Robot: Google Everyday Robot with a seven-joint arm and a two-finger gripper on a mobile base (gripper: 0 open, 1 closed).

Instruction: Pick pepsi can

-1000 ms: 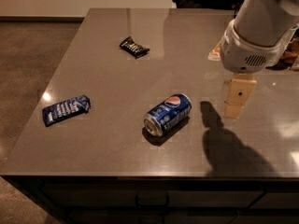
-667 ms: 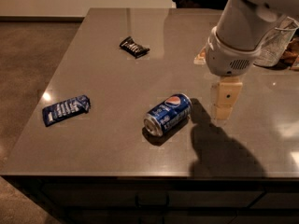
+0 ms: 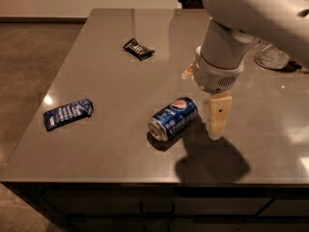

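The pepsi can point(image 3: 173, 118) lies on its side near the middle of the grey table point(image 3: 120, 81), its silver end facing the front left and its round logo up. My gripper point(image 3: 216, 124) hangs from the white arm just to the right of the can, its tip low over the table and close to the can's far end. The gripper holds nothing.
A crumpled blue snack wrapper point(image 3: 67, 113) lies at the front left. A small black snack bar point(image 3: 138, 49) lies at the back left. A clear glass object point(image 3: 273, 56) stands at the back right behind the arm. The table's front edge is close below the can.
The arm and gripper have moved left and down toward the can, from well to its right to right beside it. The can, wrapper and bar have not moved.
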